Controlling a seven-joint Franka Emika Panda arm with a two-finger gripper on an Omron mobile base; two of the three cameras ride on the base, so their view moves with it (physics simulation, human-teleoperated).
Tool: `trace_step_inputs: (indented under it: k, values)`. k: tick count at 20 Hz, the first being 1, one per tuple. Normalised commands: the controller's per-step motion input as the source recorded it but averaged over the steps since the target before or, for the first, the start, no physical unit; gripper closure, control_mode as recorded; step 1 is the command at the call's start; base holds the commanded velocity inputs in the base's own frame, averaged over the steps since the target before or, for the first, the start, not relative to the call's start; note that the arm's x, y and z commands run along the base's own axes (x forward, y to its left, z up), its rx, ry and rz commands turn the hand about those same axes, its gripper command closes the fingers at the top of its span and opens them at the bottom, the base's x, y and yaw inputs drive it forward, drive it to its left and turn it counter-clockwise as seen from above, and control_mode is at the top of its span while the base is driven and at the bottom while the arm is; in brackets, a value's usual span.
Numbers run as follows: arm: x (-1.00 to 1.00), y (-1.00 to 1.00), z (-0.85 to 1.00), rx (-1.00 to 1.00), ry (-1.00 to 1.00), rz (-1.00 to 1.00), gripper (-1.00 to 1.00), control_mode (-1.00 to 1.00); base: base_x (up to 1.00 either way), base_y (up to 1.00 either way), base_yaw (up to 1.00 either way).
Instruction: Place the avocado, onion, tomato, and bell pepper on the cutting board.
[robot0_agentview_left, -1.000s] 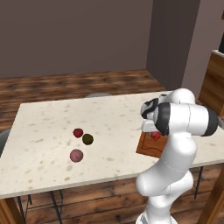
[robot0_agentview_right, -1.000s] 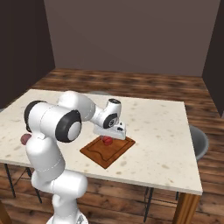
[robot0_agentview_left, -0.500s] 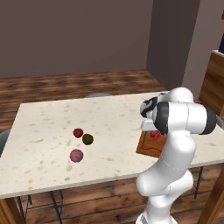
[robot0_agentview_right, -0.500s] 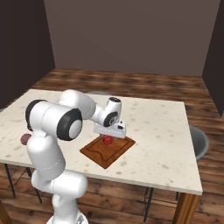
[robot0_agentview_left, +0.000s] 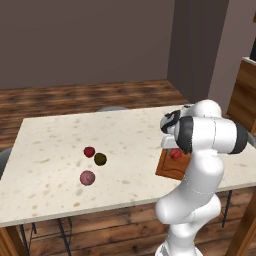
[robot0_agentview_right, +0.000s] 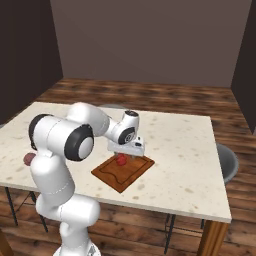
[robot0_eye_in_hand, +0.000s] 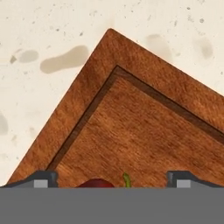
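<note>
Directly under open pincer (robot0_eye_in_hand: 112, 178), bell pepper (robot0_eye_in_hand: 97, 183)

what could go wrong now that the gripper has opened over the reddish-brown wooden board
The round red vegetable lies loose on the reddish-brown wooden cutting board, right beneath the open gripper; a careless lift might nudge it rolling. Three more balls, bright red, dark olive and dull pink, sit close together, so grasping one could knock another.

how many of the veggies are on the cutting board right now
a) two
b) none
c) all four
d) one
d) one: a single red item sits on the cutting board under the open gripper, while the avocado, the onion and another red item lie apart on the table.
</note>
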Motion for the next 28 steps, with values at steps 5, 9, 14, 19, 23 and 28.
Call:
trace_step_inputs:
  k: [5,9,14,19,23,28]
  values:
    - [0.0,0.0,0.26,0.0,-0.14,0.0,-1.0,-1.0,0.0,0.0,0.0]
    - [0.0,0.11,0.44,0.0,-0.12,0.0,-1.0,-1.0,0.0,0.0,0.0]
    - [0.0,0.5,0.56,0.03,-0.04,0.0,-1.0,-1.0,0.0,0.0,0.0]
    - [-0.01,0.74,0.65,0.03,0.0,0.0,-1.0,-1.0,0.0,0.0,0.0]
    - [-0.1,0.64,0.53,0.05,0.0,0.05,-1.0,-1.0,0.0,0.0,0.0]
    - [-0.09,0.66,0.29,0.04,0.0,0.08,-1.0,-1.0,0.0,0.0,0.0]
